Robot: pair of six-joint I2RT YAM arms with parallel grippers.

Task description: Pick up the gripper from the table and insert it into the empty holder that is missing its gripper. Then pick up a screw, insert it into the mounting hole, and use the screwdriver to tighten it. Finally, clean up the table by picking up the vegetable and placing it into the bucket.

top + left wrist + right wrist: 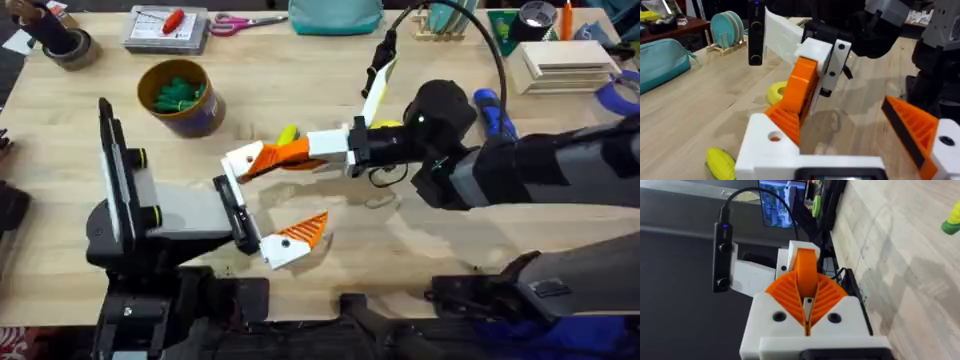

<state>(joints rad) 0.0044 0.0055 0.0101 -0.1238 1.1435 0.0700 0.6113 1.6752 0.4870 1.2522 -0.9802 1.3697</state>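
Orange ribbed pads of the right gripper (pixel 806 297) are pressed together on the gripper (pixel 807 265), which is pinched by its narrow orange end. Its base is pointed away from those jaws, toward the left arm. In the overhead view the right gripper (pixel 306 148) is seen reaching across the table, with the gripper (pixel 278 156) carried out ahead of its jaws.

The jaws of the left gripper (pixel 282 197) are spread wide. One jaw is formed by a fitted orange finger (pixel 300 233) on its white mount. The other is formed by the holder (pixel 240 160), a white angular block. The base of the gripper is seen at the holder, touching it or very nearly so; whether it is seated cannot be told. From the left wrist, the gripper (pixel 802 87) is seen slanting down onto the holder (pixel 765 145), while the fitted orange finger (pixel 912 127) stands well apart on the opposite side of the gap.

The vegetable (pixel 287 133) is lying on the wooden table (pixel 330 60) just beside the right jaws, outside the left jaws' gap. A yellow ring (pixel 777 92) is lying near it. The bucket (pixel 200 115) is placed well beyond the left jaws, with green items inside. The screwdriver (pixel 490 105) is lying far behind the right jaws, beside that arm.
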